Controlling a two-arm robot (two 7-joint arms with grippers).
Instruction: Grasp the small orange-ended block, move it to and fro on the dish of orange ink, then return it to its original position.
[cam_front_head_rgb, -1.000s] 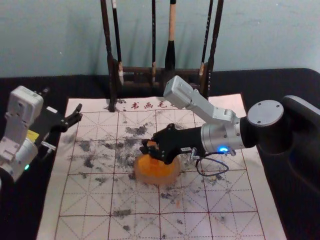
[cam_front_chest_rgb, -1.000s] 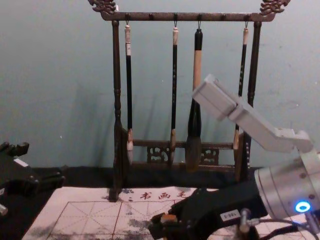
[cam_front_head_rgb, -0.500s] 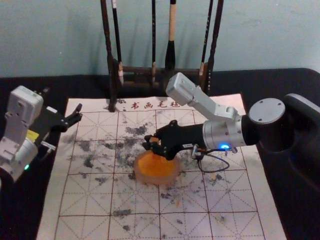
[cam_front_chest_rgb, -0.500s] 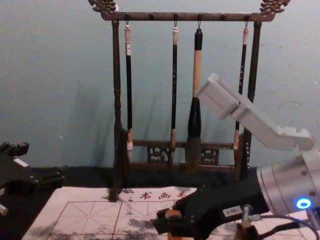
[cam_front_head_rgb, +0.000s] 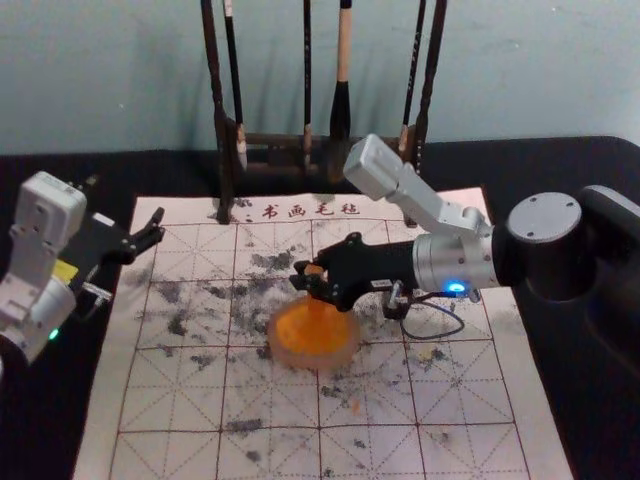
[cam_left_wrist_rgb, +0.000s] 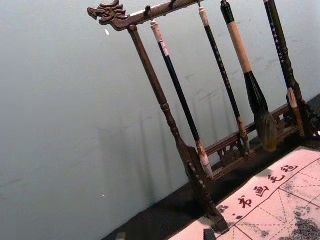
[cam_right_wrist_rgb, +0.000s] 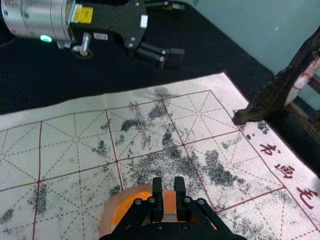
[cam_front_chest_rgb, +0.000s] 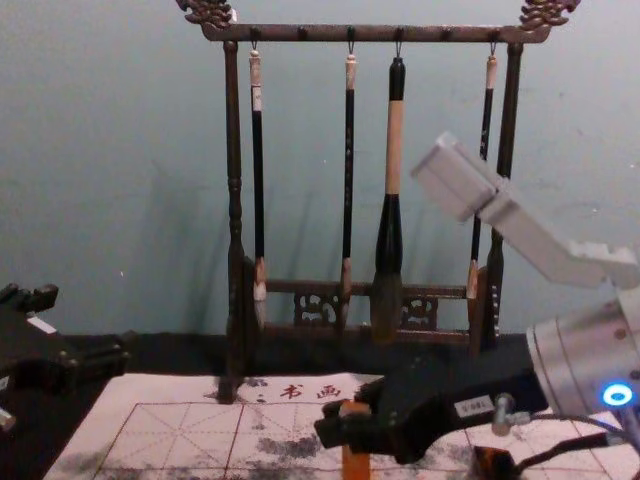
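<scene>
Over the far side of the round, pale-walled dish of orange ink (cam_front_head_rgb: 312, 360), my right pincer (cam_right_wrist_rgb: 169, 191) is closed on the small orange-ended block (cam_front_chest_rgb: 355, 460). Grasping is done; inking looks well along, contact I can't tell; returning it remains. Left of the dish, my left pincer (cam_front_head_rgb: 125, 206) idles, spread.

Brushes (cam_front_chest_rgb: 394, 150) (four) hang from a rack (cam_front_chest_rgb: 320, 33) — tips down.

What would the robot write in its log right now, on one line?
right gripper: shut on orange-ended block | block: upright over ink dish, contact unclear | left gripper: open, idle, mat's left | return: not yet
</scene>
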